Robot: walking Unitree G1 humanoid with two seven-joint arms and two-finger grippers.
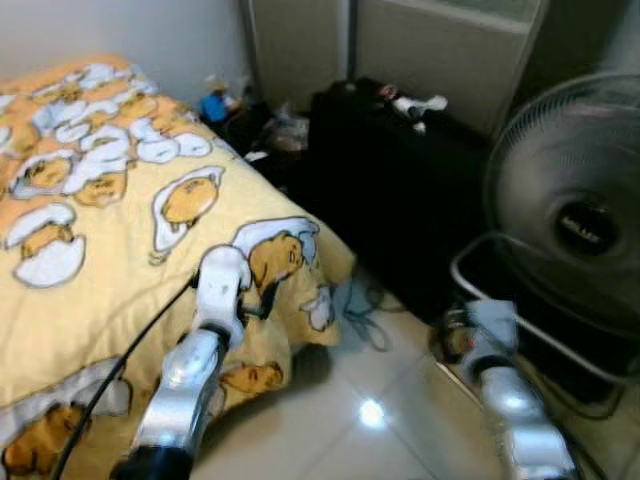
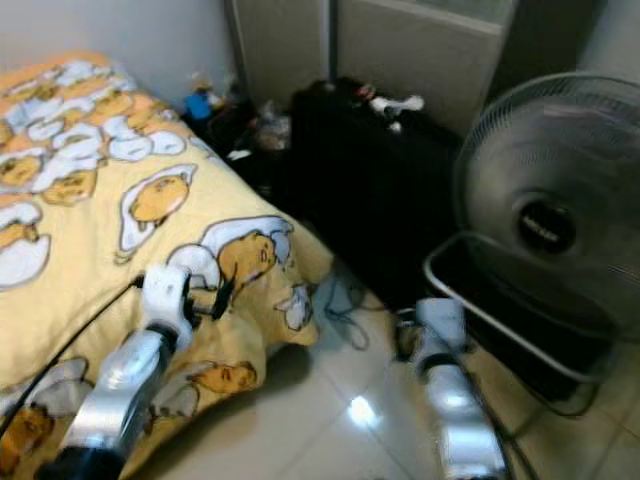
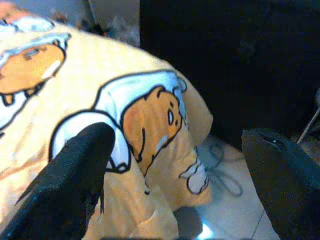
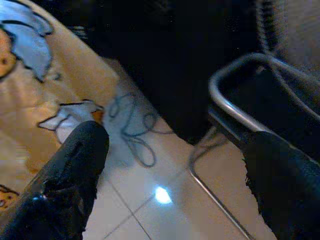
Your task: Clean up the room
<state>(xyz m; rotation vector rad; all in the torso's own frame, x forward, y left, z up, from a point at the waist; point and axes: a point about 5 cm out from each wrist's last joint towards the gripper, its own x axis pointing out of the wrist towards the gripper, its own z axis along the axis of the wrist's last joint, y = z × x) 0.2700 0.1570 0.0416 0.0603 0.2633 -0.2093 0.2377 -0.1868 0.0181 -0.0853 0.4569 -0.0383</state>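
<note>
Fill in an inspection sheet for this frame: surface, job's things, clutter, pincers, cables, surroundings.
Surface: pale tiled floor with a light glare.
Job's things: yellow cartoon-print blanket on the bed, its corner hanging toward the floor.
Clutter: small items heaped in the corner by the wall; a white object on the black case.
Pincers: left pincer open, above the blanket corner; right pincer open, above the floor.
Cables: loose cord coiled on the floor beside the blanket.
Surroundings: standing fan on the right, metal frame below it.
</note>
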